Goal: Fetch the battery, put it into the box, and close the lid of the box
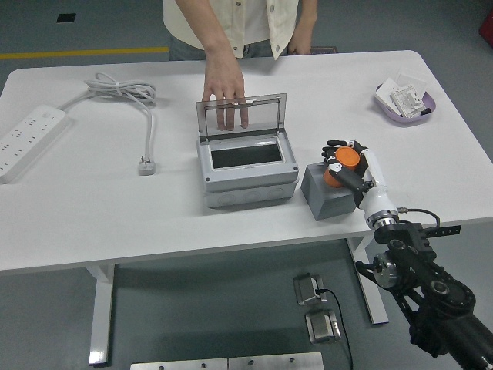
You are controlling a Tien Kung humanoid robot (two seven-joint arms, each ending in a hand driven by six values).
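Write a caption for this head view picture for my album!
Robot's right hand grips the orange battery beside the box, its lid open.

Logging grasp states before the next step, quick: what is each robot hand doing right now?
Left hand: not in view.
Right hand: fingers closed around the orange battery, above the grey block.

Surface (231, 223): box (246, 168) at centre, lid (241, 116) upright at its rear; block (327, 193) just right of box, battery (343, 159) above it; power strip (27, 142) far left; cable (127, 92) and plug (145, 165) left of box; tray (406, 100) far right rear.
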